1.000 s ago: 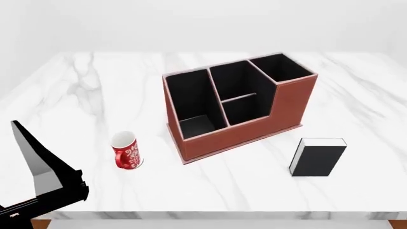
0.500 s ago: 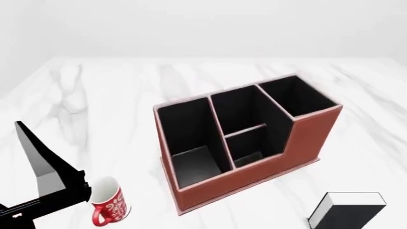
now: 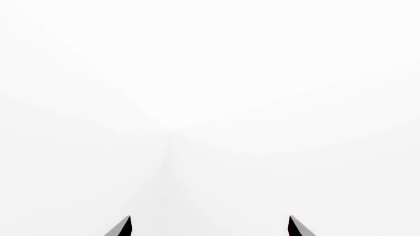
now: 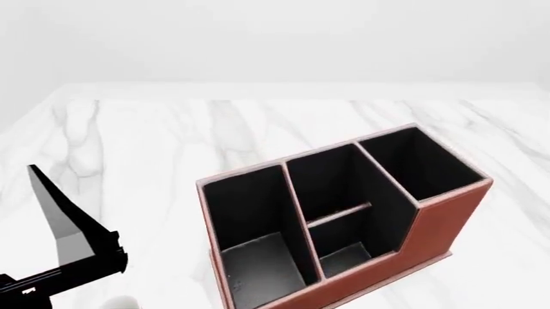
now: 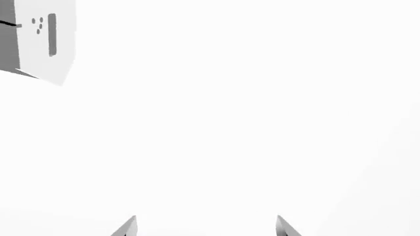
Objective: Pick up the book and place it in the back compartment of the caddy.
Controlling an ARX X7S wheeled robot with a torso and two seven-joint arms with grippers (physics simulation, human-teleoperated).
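Book not in any view, so which arm is nearer can't be judged; caddy (image 4: 344,225) sits diagonal near table (image 4: 172,141) front edge w/ tall back cell rightmost, left gripper (image 3: 208,227) & right gripper (image 5: 204,227) both spread, empty, facing blank white.

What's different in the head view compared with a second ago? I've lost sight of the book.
The view itself shifted: the reddish-brown caddy with black-lined cells slid toward the bottom of the picture and looks larger. The black book has dropped out of frame, and only a sliver of the red-and-white mug remains at the bottom edge. Nothing was grasped or released. The left arm sits roughly where it was.
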